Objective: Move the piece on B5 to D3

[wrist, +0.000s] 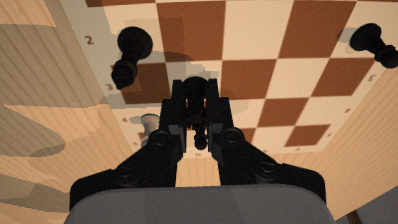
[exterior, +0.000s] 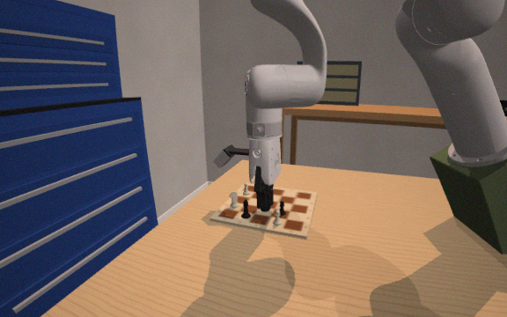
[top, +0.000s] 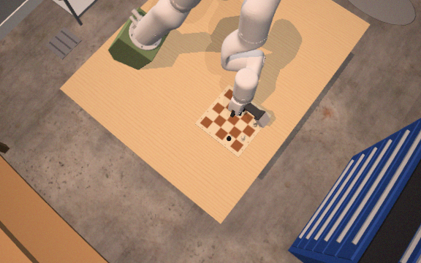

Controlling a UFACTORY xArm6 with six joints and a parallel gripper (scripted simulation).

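Note:
The small chessboard (top: 230,122) lies on the wooden table and also shows in the exterior view (exterior: 264,211). My gripper (wrist: 195,95) is shut on a black chess piece (wrist: 196,95) and holds it upright, low over the board's middle, near the row marked 3. I cannot tell whether its base touches the board. In the exterior view the gripper (exterior: 263,200) stands straight down onto the board. Another black piece (wrist: 131,50) stands to the left near the digit 2, and one more (wrist: 372,42) at the far right. A white piece (wrist: 149,122) is partly hidden behind my left finger.
More pieces stand on the board: black ones (exterior: 246,209) (exterior: 282,208) and white ones (exterior: 234,199) (exterior: 246,189) (exterior: 276,217), close around the gripper. The arm's green base (top: 134,44) is at the table's far corner. A blue drawer cabinet (exterior: 51,167) stands beside the table.

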